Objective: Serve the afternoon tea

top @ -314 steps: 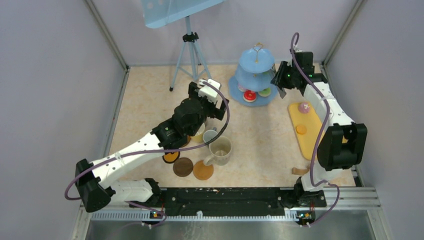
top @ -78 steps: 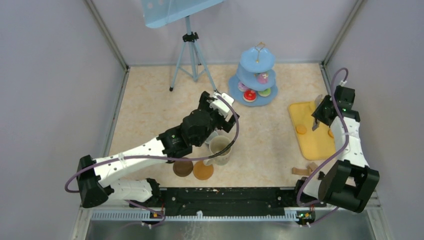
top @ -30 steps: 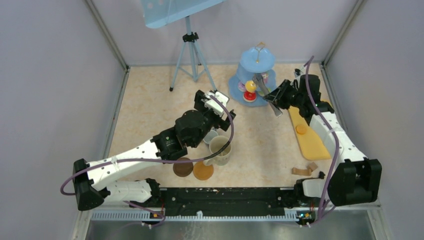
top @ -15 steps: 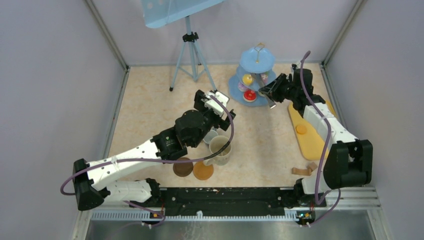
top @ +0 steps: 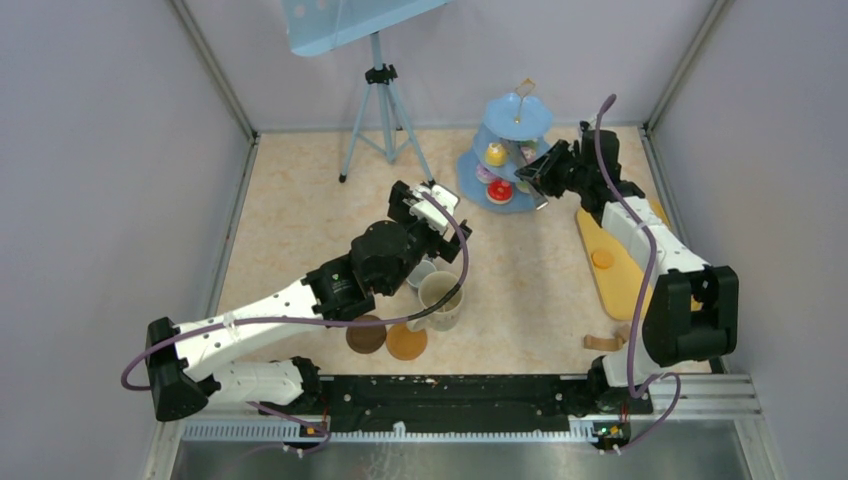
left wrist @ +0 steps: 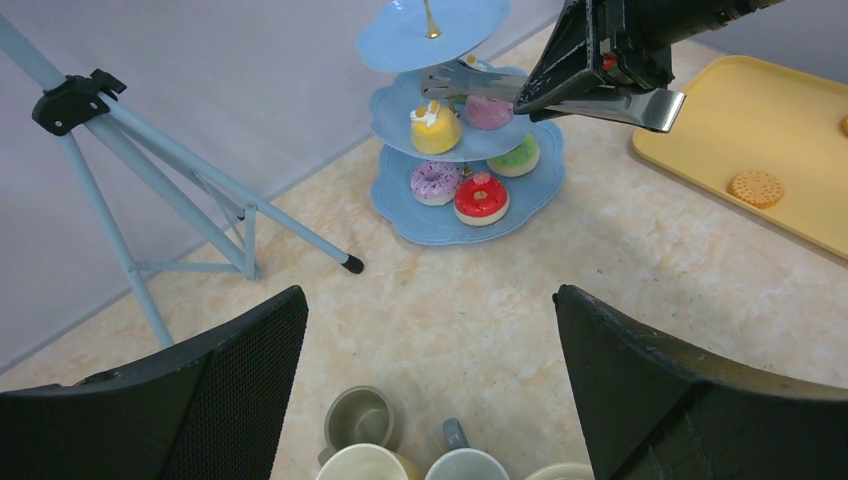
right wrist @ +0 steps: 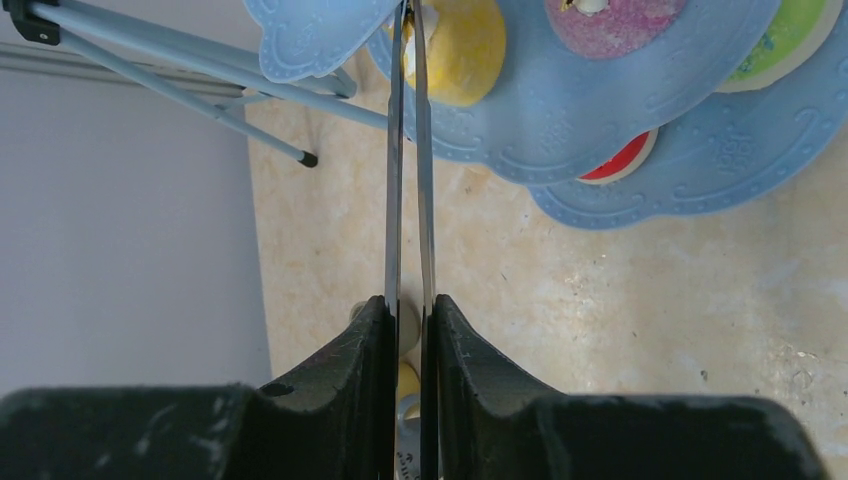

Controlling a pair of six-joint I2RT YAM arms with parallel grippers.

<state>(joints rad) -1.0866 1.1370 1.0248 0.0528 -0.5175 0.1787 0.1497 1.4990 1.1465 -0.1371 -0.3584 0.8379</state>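
The light-blue cake stand stands at the back. A yellow cake sits on its middle tier beside a pink cake. The bottom tier carries a red cake, a purple doughnut and a green cake. My right gripper is shut on metal tongs, whose tips reach beside the yellow cake. My left gripper hangs open above the mugs: the large cream one and two grey ones.
Two brown coasters lie near the front. A flat yellow tray with a biscuit lies at the right. A blue tripod stands at the back left. Small brown pieces lie front right.
My right arm carried the yellow cake in the tongs up to the stand's middle tier, where it now rests. The left arm has moved a little.
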